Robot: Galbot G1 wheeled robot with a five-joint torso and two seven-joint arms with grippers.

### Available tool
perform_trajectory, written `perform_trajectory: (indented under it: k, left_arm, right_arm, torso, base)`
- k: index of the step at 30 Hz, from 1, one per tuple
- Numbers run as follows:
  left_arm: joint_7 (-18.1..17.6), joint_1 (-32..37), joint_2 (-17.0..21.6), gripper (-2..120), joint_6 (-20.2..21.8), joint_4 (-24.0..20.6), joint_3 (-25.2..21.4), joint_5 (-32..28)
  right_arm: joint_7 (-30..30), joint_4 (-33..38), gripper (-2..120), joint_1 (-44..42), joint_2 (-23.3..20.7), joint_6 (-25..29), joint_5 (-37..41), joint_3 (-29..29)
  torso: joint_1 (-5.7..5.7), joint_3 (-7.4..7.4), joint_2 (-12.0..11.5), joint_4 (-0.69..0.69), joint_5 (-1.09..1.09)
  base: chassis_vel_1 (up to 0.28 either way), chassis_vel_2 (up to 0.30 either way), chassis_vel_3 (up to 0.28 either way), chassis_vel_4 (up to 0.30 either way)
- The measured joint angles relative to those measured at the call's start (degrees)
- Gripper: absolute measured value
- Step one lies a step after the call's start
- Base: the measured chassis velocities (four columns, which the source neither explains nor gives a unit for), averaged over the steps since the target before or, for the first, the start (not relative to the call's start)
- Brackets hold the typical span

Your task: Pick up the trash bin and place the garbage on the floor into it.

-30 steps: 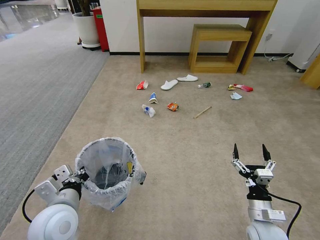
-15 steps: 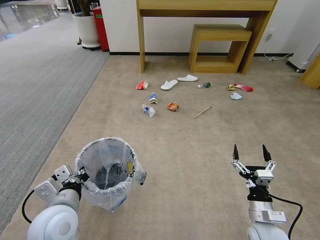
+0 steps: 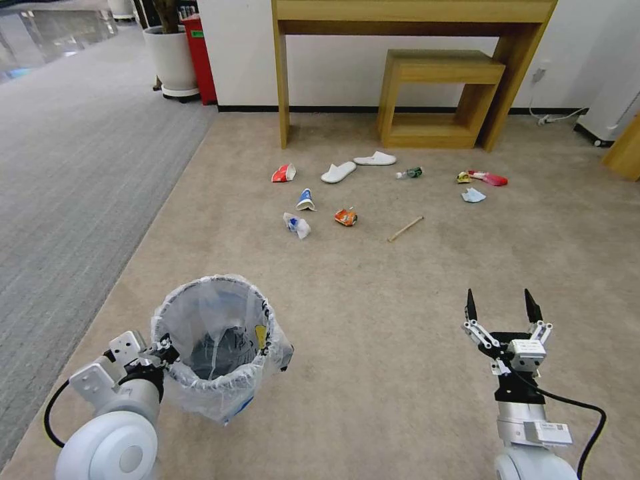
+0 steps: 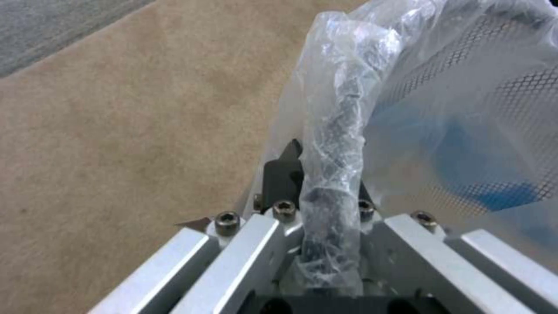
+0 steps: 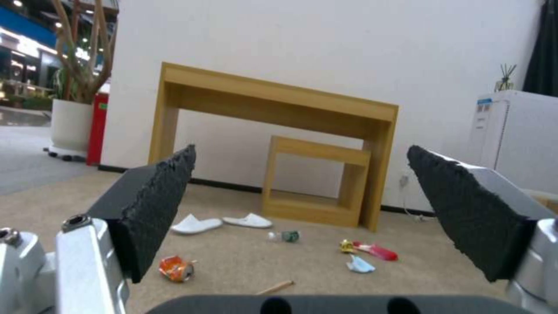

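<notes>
Crinkled clear plastic lines the black trash bin [image 3: 217, 347].

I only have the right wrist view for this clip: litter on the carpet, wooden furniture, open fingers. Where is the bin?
Observer: The trash bin hangs at the robot's left front, with the left gripper shut on its bag-covered rim.
Operator: Anything in it yet?
Observer: The head view shows a yellow patch at the liner; I cannot tell what it is, or whether there is any litter inside.
Operator: Any litter outside my view?
Observer: Yes, a red-white cup, a blue-white cup and a crumpled plastic bag lie left of the orange can.
Operator: And my gripper?
Observer: The right gripper hovers open above bare carpet, short of the litter.
</notes>
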Motion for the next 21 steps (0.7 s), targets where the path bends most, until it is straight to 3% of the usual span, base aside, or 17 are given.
perform_trajectory:
  k: [21]
  left_arm:
    - [0.0, -0.2, 0.3, 0, 0.0, 0.2, -0.1, -0.2]
  right_arm:
    - [0.2, -0.4, 93, 0.0, 0.7, 0.1, -0.8, 0.0]
  torso:
    - [0.0, 0.0, 0.0, 0.0, 0.01]
  base:
    - [-0.103, 0.103, 0.105, -0.104]
